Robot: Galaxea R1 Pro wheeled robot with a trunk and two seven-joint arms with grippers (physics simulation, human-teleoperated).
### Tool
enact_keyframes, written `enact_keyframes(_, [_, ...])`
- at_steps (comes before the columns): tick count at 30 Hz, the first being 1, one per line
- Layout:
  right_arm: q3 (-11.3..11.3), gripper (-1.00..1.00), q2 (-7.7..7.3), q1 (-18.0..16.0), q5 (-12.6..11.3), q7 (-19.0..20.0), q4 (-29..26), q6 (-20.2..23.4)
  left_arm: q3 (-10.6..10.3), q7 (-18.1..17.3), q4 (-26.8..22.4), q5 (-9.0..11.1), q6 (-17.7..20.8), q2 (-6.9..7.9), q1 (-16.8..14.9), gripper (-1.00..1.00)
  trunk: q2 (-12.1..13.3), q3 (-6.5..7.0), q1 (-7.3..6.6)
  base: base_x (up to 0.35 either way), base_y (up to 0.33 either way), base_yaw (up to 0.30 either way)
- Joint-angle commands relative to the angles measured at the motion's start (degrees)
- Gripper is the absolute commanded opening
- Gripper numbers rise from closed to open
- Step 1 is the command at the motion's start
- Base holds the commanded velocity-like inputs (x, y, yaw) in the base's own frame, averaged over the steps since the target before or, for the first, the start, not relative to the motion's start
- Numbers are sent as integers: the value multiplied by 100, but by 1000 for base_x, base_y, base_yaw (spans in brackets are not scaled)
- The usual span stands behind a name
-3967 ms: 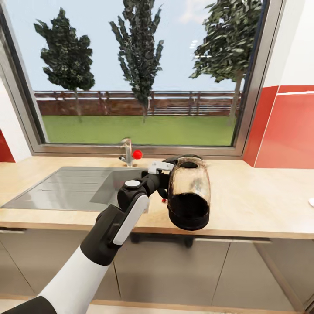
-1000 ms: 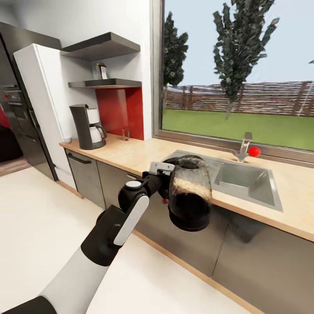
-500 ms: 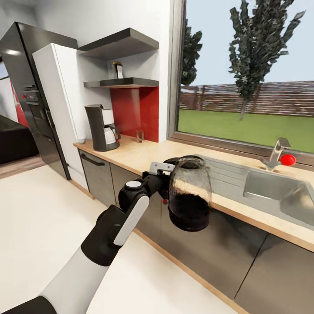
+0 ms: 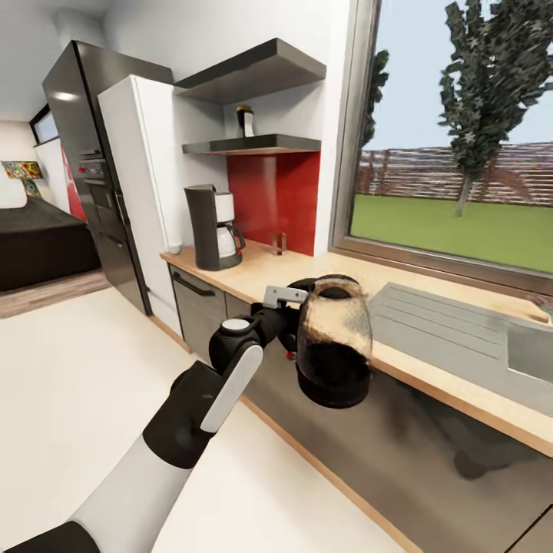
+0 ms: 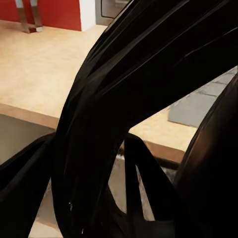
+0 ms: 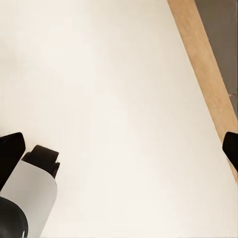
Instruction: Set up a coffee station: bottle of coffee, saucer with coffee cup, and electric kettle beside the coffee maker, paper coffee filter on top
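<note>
At centre frame of the head view, the left pincer (image 4: 288, 326) is pinching the black handle of the electric kettle (image 4: 333, 342), carried in the air before the tabletop (image 4: 269, 273). At upper left, the coffee maker (image 4: 213, 227) stands on that tabletop, with the bottle of coffee (image 4: 244, 120) on the kitchen shelf (image 4: 253, 144) above. The left wrist view gives the handle (image 5: 114, 99) up close. The right wrist view shows pale floor (image 6: 119, 99); I cannot tell the right pincer's state.

Home kitchen: sink (image 4: 491, 326), fridge (image 4: 134, 192), countertop (image 4: 284, 273).
</note>
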Motion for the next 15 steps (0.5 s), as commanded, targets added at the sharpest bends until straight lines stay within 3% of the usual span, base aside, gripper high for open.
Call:
enact_keyframes(1, [-19,100,-2,-3,52,3,1,-16,-5,59,-7,47,9,0,-6,-100,-3,-6,2,255,182,189])
enact_keyframes(15, [-19,100,7,0,52,3,3,-16,-6,59,-15,47,9,0,-6,-100,-3,-6,2,255,183,192])
